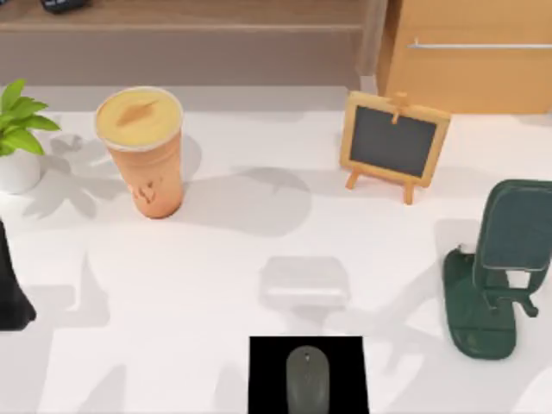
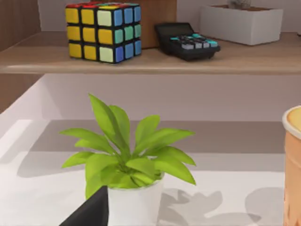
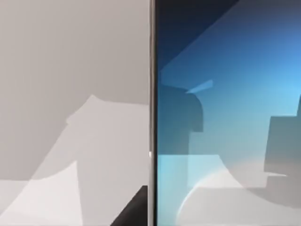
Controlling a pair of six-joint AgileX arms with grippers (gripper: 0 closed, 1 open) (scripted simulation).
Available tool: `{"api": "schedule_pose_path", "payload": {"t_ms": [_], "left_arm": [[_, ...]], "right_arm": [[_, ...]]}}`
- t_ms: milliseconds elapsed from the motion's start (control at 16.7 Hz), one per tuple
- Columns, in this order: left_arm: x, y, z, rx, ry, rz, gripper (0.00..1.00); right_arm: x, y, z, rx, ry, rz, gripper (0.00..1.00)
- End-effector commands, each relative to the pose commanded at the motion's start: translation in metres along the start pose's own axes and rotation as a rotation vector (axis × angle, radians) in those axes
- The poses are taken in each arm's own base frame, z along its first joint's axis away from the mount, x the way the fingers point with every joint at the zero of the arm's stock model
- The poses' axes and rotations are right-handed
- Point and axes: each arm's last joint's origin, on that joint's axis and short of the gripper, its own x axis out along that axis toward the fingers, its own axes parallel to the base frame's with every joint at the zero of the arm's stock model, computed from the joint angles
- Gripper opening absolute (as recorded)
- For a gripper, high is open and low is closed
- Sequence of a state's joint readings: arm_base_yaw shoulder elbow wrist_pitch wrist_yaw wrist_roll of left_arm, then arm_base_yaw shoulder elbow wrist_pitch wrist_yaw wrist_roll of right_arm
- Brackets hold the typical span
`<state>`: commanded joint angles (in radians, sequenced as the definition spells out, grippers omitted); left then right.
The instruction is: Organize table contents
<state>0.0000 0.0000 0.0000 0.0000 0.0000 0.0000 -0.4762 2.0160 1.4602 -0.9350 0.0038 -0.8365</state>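
Observation:
On the white table [image 1: 216, 267] a tall orange cup [image 1: 147, 151] with a yellow lid stands upright at the back left. The grey mouse [image 1: 308, 379] lies on a black pad at the front middle. In the right wrist view the smartphone [image 3: 225, 117] with its pale blue screen is very close, its edge against the table [image 3: 70, 94]; a dark corner of my right gripper [image 3: 134, 212] pokes in beside it. A pale rectangular shape [image 1: 304, 280] sits at the table's middle; I cannot tell what it is. My left gripper [image 1: 13, 289] is at the left edge, near the plant.
A potted plant [image 1: 17, 138] stands at the far left, a small chalkboard [image 1: 394, 142] at the back right, a dark green phone stand [image 1: 496, 276] at the right. A shelf behind holds a colour cube [image 2: 103, 30] and calculator [image 2: 188, 40]. A brown cabinet [image 1: 474, 52] is back right.

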Motion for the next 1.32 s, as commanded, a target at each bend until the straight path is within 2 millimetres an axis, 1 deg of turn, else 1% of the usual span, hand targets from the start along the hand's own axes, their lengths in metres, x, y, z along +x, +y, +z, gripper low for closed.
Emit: {"api": "schedule_pose_path", "payload": {"t_ms": [180, 360, 480, 600, 720, 780, 900, 1080, 1200, 1320], "left_arm": [[0.000, 0.000, 0.000, 0.000, 0.000, 0.000, 1.00], [0.000, 0.000, 0.000, 0.000, 0.000, 0.000, 1.00], [0.000, 0.000, 0.000, 0.000, 0.000, 0.000, 1.00], [0.000, 0.000, 0.000, 0.000, 0.000, 0.000, 1.00], [0.000, 0.000, 0.000, 0.000, 0.000, 0.000, 1.00], [0.000, 0.000, 0.000, 0.000, 0.000, 0.000, 1.00], [0.000, 0.000, 0.000, 0.000, 0.000, 0.000, 1.00], [0.000, 0.000, 0.000, 0.000, 0.000, 0.000, 1.00], [0.000, 0.000, 0.000, 0.000, 0.000, 0.000, 1.00], [0.000, 0.000, 0.000, 0.000, 0.000, 0.000, 1.00]], "right_arm": [[-0.031, 0.023, 0.021, -0.055, -0.077, -0.105, 0.00], [-0.077, 0.062, 0.042, -0.110, -0.199, -0.241, 0.00], [-0.108, 0.097, 0.051, -0.130, -0.299, -0.325, 0.00], [-0.138, 0.136, 0.052, -0.132, -0.412, -0.394, 0.00], [-0.162, 0.178, 0.045, -0.111, -0.533, -0.439, 0.00], [-0.171, 0.198, 0.039, -0.091, -0.591, -0.449, 0.00], [-0.183, 0.238, 0.021, -0.041, -0.700, -0.447, 0.00], [-0.184, 0.285, -0.013, 0.076, -0.838, -0.398, 0.00], [-0.174, 0.311, -0.036, 0.171, -0.909, -0.334, 0.00], [-0.156, 0.330, -0.059, 0.252, -0.952, -0.279, 0.00]]}}
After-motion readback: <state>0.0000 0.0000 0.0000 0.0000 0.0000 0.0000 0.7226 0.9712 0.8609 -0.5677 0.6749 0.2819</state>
